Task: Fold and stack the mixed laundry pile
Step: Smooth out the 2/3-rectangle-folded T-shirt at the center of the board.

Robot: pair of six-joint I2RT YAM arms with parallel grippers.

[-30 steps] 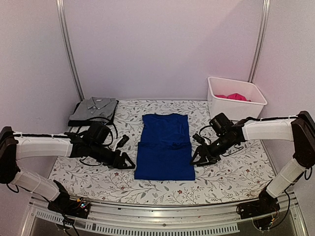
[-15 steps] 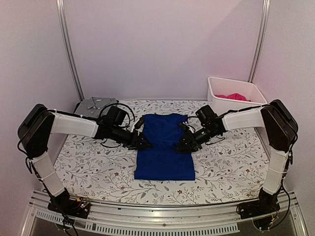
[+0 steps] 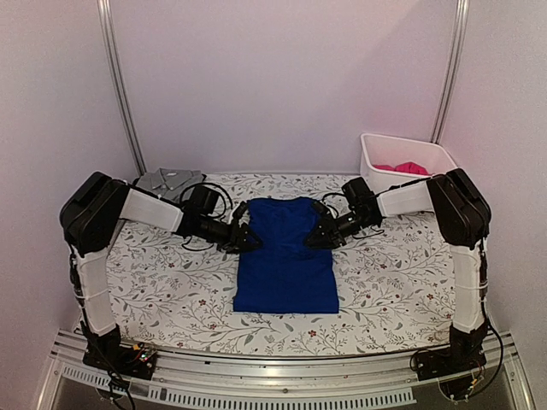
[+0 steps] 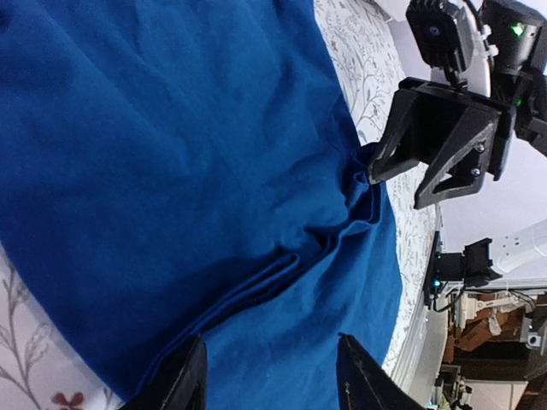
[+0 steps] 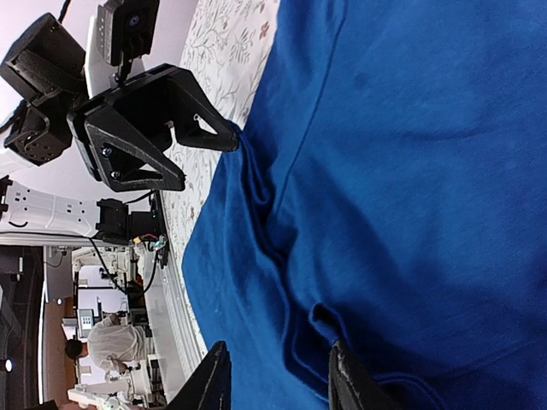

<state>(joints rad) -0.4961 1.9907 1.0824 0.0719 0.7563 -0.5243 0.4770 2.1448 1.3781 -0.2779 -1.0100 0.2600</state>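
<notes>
A royal-blue garment lies flat in the middle of the table, folded into a long rectangle. My left gripper is at its left edge and my right gripper at its right edge, both about halfway up and facing each other. In the left wrist view the left gripper stands open over a blue fold. The right gripper is open too, with a bunched blue edge by one finger. A folded grey collared shirt rests at the back left. The magenta-pink garment lies in the bin.
A white plastic bin stands at the back right corner. The white floral covering spreads over the table. Metal rails run along the near edge, and pale walls close in the back and sides.
Both grippers have moved from the garment's near half inward and away, to its side edges at mid-length. Their jaws have narrowed somewhat.
</notes>
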